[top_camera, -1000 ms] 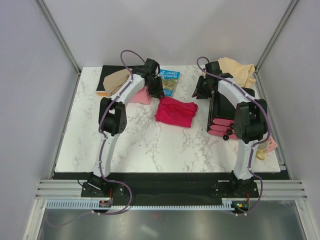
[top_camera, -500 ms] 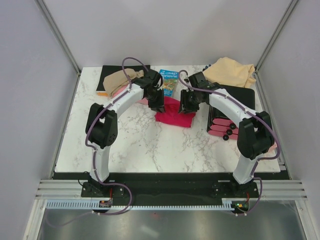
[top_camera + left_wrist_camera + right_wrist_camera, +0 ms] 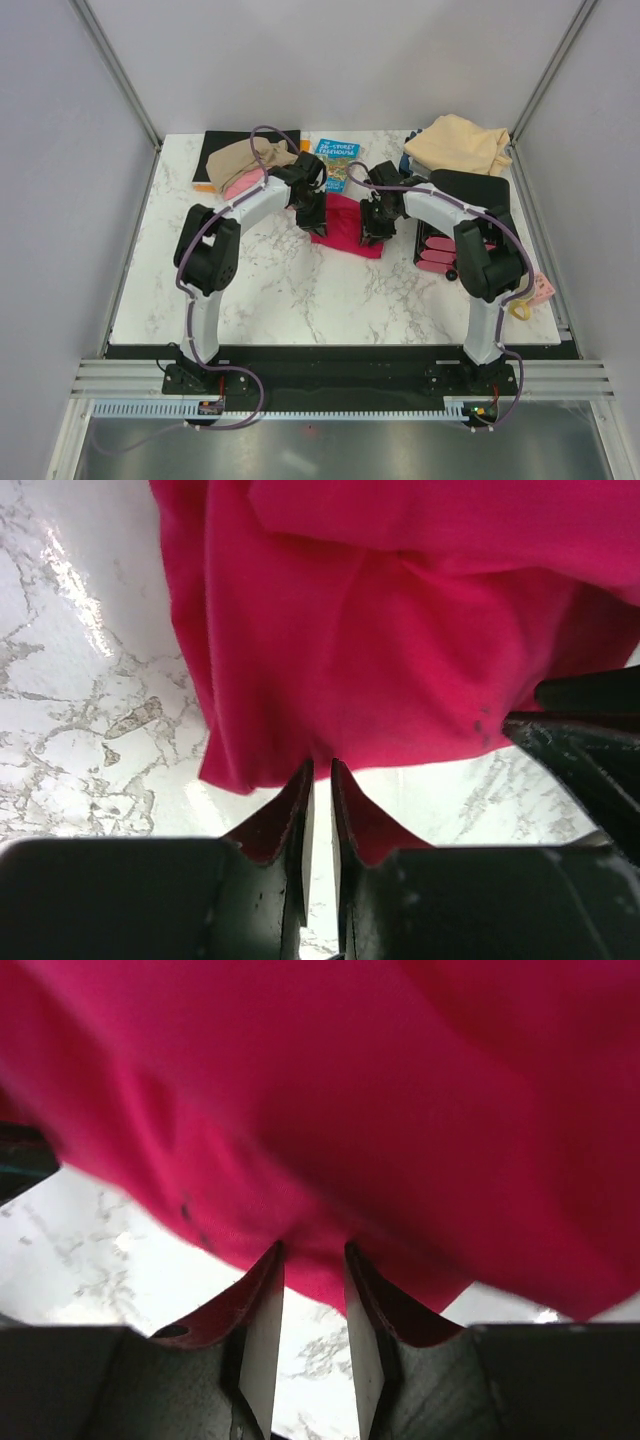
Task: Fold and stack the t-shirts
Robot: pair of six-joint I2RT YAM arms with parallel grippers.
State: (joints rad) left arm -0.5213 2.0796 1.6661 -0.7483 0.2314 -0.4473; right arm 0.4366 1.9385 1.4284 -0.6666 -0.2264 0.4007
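Both my arms have moved toward the near side of the bench since a second ago and now meet over the crimson t-shirt [image 3: 345,222], which lies crumpled at mid-bench [image 3: 300,290], where it was. My left jaws [image 3: 320,775] have narrowed to a slit and hover at the shirt's near edge. My right jaws [image 3: 308,1255] are part open over its near edge. The peach-cream t-shirt [image 3: 460,143] sits unmoved at the far right corner.
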